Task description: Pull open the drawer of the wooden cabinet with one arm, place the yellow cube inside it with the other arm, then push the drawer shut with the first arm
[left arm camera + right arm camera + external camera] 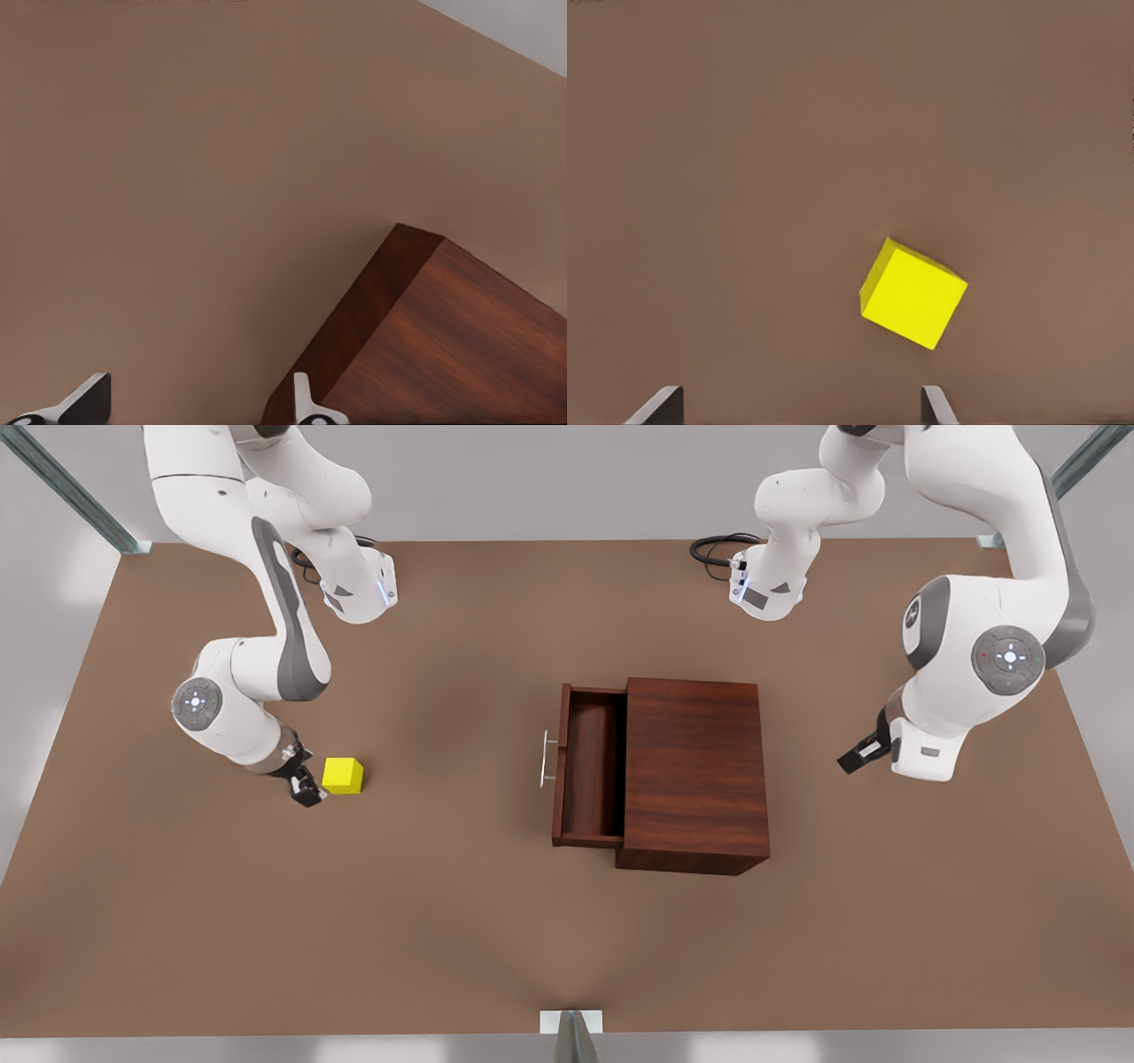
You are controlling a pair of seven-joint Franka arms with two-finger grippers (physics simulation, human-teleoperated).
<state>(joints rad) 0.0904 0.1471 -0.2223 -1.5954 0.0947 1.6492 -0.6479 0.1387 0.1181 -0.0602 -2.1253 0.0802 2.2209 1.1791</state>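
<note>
- Stood near the middle of the brown table (461,921): the wooden cabinet (693,772), boxy, dark reddish-brown, horizontal grain on top.
- Pulled out toward the front view's left: the drawer (588,765), open, its inside bare, thin silver bar handle (546,758) on the front.
- Sat on the table well off to the front view's left of the drawer, apart from the cabinet: the yellow cube (343,776).
- Hung low just beside the cube, on its side away from the cabinet: the right gripper (304,786), fingers spread wide and holding nothing; in the right wrist view, cube (912,293) ahead of the two fingertips (658,407), not between them.
- Waited off the cabinet's far side, at the front view's right, above the table: the left gripper (858,756), released and empty; in the left wrist view, fingertips (84,403) parted, a cabinet corner (425,341) close by.
</note>
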